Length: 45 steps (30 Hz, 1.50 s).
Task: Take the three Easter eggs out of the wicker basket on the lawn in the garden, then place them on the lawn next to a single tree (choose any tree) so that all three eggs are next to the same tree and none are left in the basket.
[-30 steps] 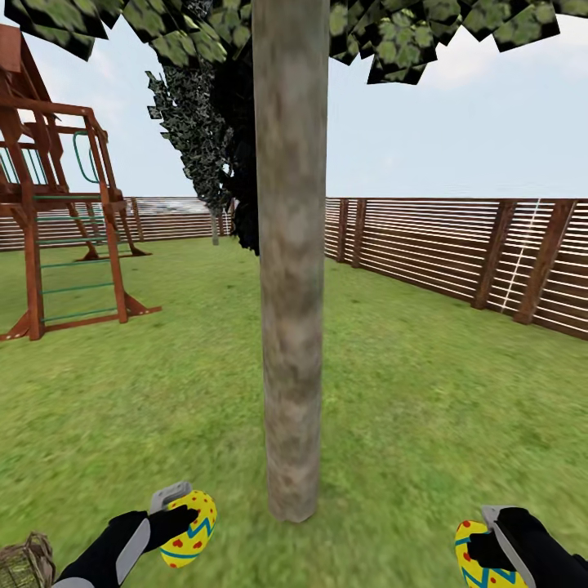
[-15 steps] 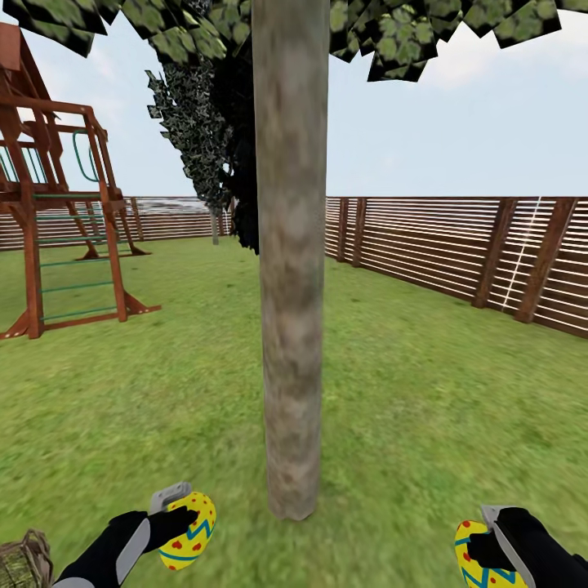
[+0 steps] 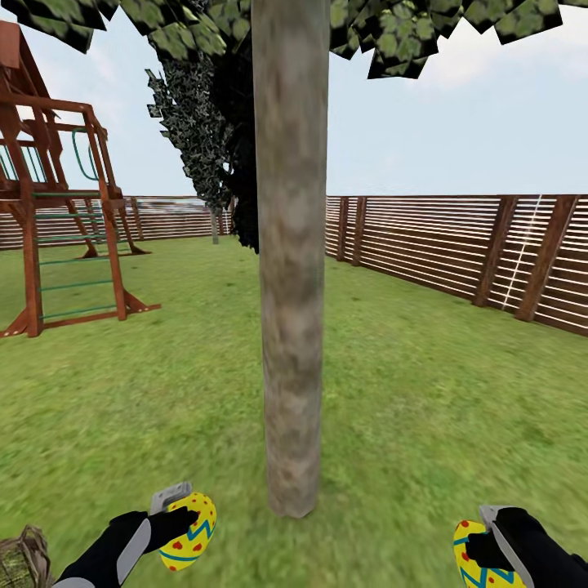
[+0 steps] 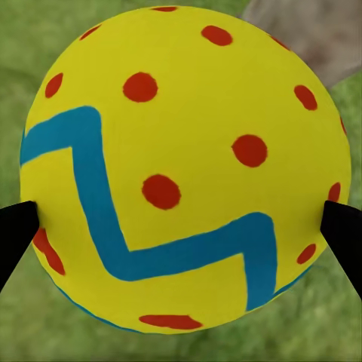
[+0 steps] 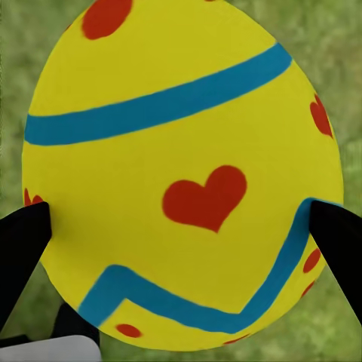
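I am facing a tree [image 3: 291, 269] whose straight grey-brown trunk rises from the lawn [image 3: 425, 392] right in front of me, its leafy canopy spreading along the top of my head view. My left tool [image 3: 181, 513] is clamped on one Easter egg [image 3: 189, 529], yellow with a blue zigzag and red spots, held low over the grass just left of the trunk's foot; in my left wrist view that egg [image 4: 185, 170] sits between my two dark fingertips [image 4: 16, 235], with grass behind it and a patch of bark at one corner. My right tool [image 3: 488, 545] grips a second Easter egg [image 3: 480, 559], held over the lawn well to the right of the trunk, near the lower edge of my view; my right wrist view shows this egg [image 5: 181, 173] pinched at both sides, a red heart and blue bands on its face. A bit of the wicker basket [image 3: 23, 559] peeks in at the lower left corner beside my left arm. Further off stand a wooden play tower [image 3: 49, 212], a slatted brown fence [image 3: 457, 253] and a dark narrow tree [image 3: 200, 139].
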{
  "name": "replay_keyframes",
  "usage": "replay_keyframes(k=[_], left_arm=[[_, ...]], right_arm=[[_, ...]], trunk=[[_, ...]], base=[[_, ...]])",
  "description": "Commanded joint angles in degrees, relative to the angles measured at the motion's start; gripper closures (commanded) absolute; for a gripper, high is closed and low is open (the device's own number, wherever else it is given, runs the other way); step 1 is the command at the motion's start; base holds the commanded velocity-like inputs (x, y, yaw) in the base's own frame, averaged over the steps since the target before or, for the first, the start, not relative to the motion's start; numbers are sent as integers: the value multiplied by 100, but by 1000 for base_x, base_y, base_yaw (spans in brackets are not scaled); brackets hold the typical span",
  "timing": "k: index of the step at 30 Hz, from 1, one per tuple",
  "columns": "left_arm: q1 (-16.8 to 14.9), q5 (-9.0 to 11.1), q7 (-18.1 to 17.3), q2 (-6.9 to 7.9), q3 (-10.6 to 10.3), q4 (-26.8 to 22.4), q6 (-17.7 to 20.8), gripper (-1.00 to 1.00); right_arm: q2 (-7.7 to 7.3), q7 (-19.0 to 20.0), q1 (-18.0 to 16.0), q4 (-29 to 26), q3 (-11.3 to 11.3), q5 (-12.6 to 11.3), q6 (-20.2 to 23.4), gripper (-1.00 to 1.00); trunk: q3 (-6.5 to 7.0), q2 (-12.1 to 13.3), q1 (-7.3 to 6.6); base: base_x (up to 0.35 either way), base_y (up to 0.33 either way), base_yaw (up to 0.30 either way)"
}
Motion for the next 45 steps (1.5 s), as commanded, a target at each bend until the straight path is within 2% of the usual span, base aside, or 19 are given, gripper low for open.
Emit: replay_keyframes(k=[1,29,45], left_arm=[[-3,13,-33,-3,35,-8,41,100],[-3,13,-36,-3,27,-8,41,100],[-3,7,-36,-54,25,9,38,100]], right_arm=[[-2,6,-3,-8,-1,-25,25,100],[-1,7,-3,-8,6,-25,23,100],[-1,6,-3,-8,19,-24,23,100]], trunk=[[-25,-46,23],[-528,-1169,638],[-815,-1811,989]], base=[[0,0,0],[0,0,0],[0,0,0]])
